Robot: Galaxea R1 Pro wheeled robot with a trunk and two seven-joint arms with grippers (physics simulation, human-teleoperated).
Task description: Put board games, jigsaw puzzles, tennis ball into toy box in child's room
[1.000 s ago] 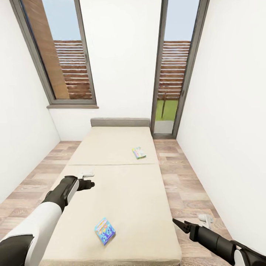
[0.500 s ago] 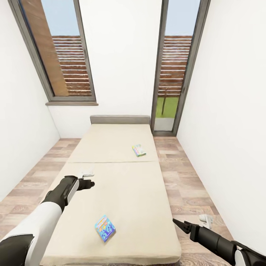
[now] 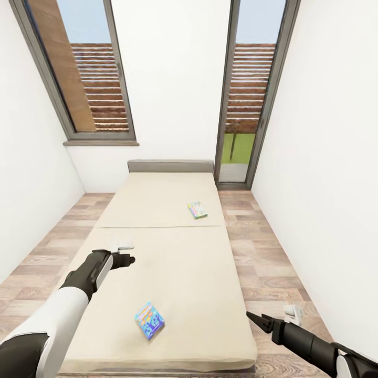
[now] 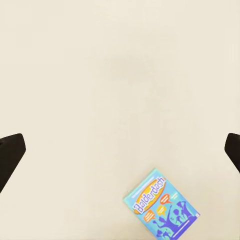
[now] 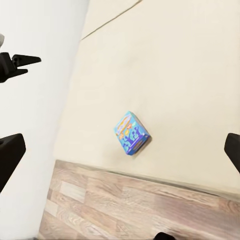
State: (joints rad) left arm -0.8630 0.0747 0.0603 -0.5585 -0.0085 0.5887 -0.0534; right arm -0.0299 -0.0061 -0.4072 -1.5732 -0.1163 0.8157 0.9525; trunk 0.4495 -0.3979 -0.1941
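**Both my grippers hang open, both game boxes untouched**

From my head camera I look down the length of the bed (image 3: 173, 273), its cream mattress split in two panels by a seam. A blue board game (image 3: 149, 320) lies flat on the near panel, turned askew to the bed's edges. A second, green-white board game (image 3: 197, 210) lies on the far panel, near the bed's right edge, just beyond the seam. My left gripper (image 3: 125, 254) hangs over the left part of the near panel, close to the seam; the blue box sits nearer to me and to the right of it, well apart. My right gripper (image 3: 257, 320) points in from the right, past the bed's right edge above the wood floor (image 3: 262, 262); the blue box lies to its left, across a stretch of bare mattress.

Through my left wrist camera, I see the dark tips of my left fingers (image 4: 11, 155) spread wide at either side, empty, with plain mattress between them. The blue box (image 4: 161, 210), reading "Balderdash", lies clear of the gap between the fingers and touches neither one.

Through my right wrist camera, my right fingers (image 5: 10, 157) likewise stand wide apart and grasp nothing. The blue box (image 5: 131, 133) rests on the mattress near the bed's edge, with floor planks beyond it.
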